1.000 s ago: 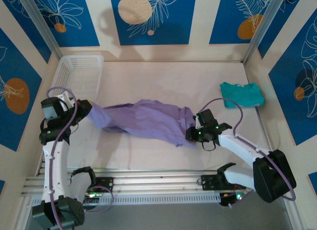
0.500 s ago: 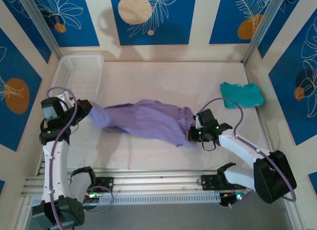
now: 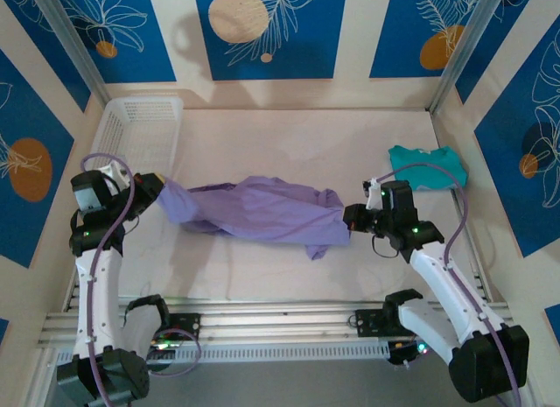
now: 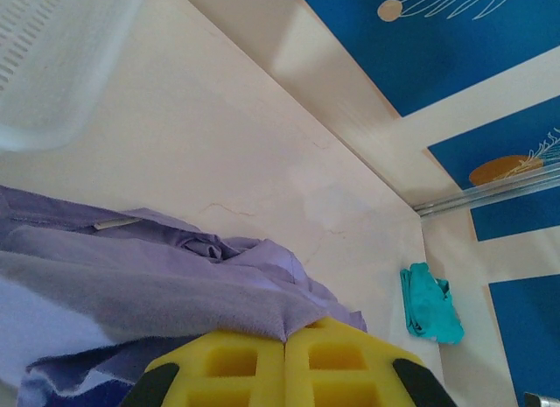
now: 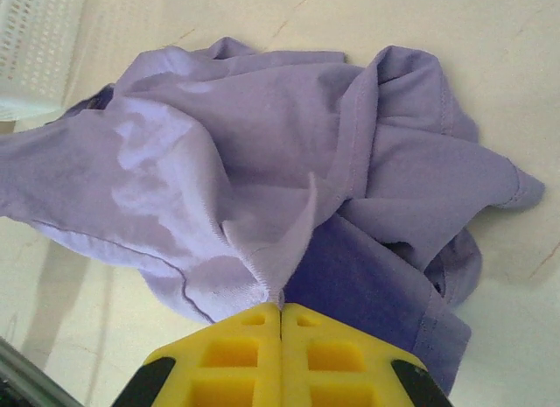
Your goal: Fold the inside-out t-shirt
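The inside-out t-shirt (image 3: 258, 211) is a lavender bundle stretched left to right across the middle of the table, with visible seams (image 5: 354, 136). My left gripper (image 3: 156, 190) is shut on its left end; in the left wrist view the fabric (image 4: 157, 284) runs into the closed yellow fingers (image 4: 236, 365). At the shirt's right end my right gripper (image 3: 352, 216) is shut on a pinched fold of the cloth (image 5: 280, 249), lifted off the table. A loose flap hangs down below the right end (image 3: 317, 246).
A white plastic basket (image 3: 140, 131) stands at the back left, close to my left gripper. A teal-green garment (image 3: 427, 167) lies at the right near the wall. Patterned walls close in the table on three sides.
My right gripper closed on the shirt's right end, then rose. The left arm has stayed in place.
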Available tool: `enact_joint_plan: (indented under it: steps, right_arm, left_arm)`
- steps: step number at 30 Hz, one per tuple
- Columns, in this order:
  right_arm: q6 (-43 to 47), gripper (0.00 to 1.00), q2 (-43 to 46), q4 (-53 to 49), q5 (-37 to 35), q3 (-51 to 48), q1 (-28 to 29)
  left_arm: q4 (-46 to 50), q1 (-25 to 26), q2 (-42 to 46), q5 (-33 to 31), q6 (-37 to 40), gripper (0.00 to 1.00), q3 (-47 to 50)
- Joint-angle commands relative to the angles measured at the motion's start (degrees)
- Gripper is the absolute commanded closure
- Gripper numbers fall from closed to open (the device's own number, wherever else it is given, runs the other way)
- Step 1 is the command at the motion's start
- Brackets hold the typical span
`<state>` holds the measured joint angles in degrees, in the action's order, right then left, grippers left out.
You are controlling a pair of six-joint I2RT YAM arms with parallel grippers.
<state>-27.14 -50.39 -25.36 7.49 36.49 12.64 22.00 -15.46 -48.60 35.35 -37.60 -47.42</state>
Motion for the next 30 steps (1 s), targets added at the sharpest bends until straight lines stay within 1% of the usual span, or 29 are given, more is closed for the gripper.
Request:
enact_joint_plan:
  steps: [1, 4, 7, 12, 18, 21, 23, 27, 30]
  right_arm:
    - [0.8, 1.0, 0.8, -0.3, 6.2, 0.2, -2.0]
    - [0.5, 1.0, 0.8, -0.1, 7.9, 0.0, -3.7]
    - [0.2, 1.0, -1.0, -0.4, 7.1, -0.1, -3.9]
    - [0.1, 1.0, -9.3, 2.7, 6.6, 0.5, -3.4]
    - [0.9, 1.0, -21.8, 6.0, 5.9, 4.6, -3.4]
    - [1.2, 0.94, -24.6, 5.2, 5.1, 5.6, -3.5]
    - [1.0, 0.88, -24.6, 4.4, 4.1, 5.2, -3.5]
    - [-0.2, 0.8, -22.9, 2.2, 1.7, 3.5, -3.3]
    - [-1.0, 0.77, -20.9, 1.9, 1.0, 2.1, -3.0]
  left_arm:
    - [-0.6, 0.3, 0.4, -0.1, 0.1, 1.0, -2.2]
    - [-0.4, 0.3, 0.4, -1.2, 0.5, 1.0, -2.5]
    - [-0.6, 0.3, 0.3, -1.8, 0.7, 1.0, -2.3]
    - [-2.3, 0.3, -0.3, -1.6, 0.3, 1.0, -1.0]
    - [-3.7, 0.4, -1.0, -1.3, -0.3, 1.0, -0.4]
    - [-3.9, 0.3, -1.2, -1.2, -0.2, 1.0, -0.4]
    - [-3.8, 0.4, -1.2, -1.2, 0.0, 1.0, -0.5]
    - [-3.9, 0.4, -1.3, -1.1, 0.2, 1.0, -0.3]
    - [-4.2, 0.4, -1.5, -0.9, 0.0, 1.0, 0.0]
